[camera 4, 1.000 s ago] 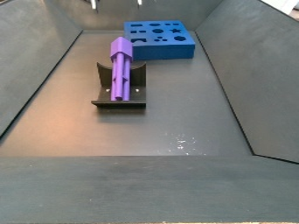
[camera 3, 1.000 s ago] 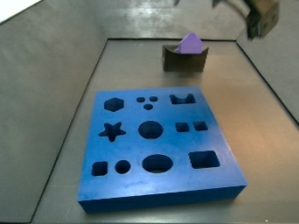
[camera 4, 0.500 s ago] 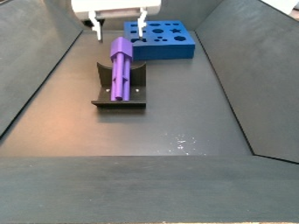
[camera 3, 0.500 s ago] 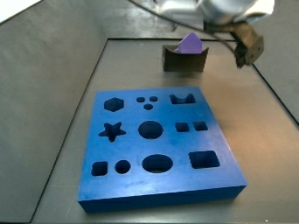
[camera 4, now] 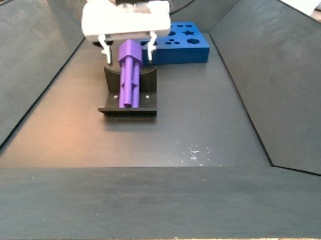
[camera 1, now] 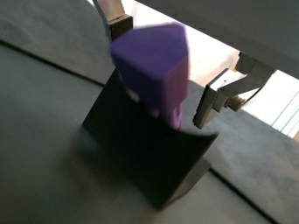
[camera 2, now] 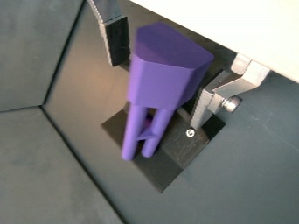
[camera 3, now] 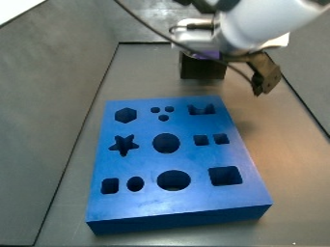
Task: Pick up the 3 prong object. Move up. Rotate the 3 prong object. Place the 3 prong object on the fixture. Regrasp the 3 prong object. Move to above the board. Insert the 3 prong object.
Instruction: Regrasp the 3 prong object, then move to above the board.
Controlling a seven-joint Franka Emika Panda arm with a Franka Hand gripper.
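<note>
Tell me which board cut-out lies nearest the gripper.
The crown-shaped notch on the board, in the row closest to the gripper over the fixture.

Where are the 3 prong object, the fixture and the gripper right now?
3 prong object [camera 4: 129, 70]: side view, on its purple shaft.
Fixture [camera 4: 127, 110]: side view, on its dark base plate.
Gripper [camera 4: 126, 40]: side view, midway between the fingertips, which straddle the object's far end, jaws open.

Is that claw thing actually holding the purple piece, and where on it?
Not yet. The gripper is open, its fingers either side of the peg's blocky end, which rests on the fixture.
</note>
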